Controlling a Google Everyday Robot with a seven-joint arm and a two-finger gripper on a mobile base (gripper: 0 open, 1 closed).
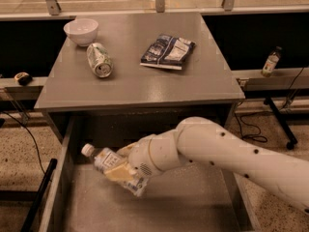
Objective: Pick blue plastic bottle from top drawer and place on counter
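blue plastic bottle (102, 159), white-labelled, clamped tilted by gripper (119, 171) over top drawer (62, 180).
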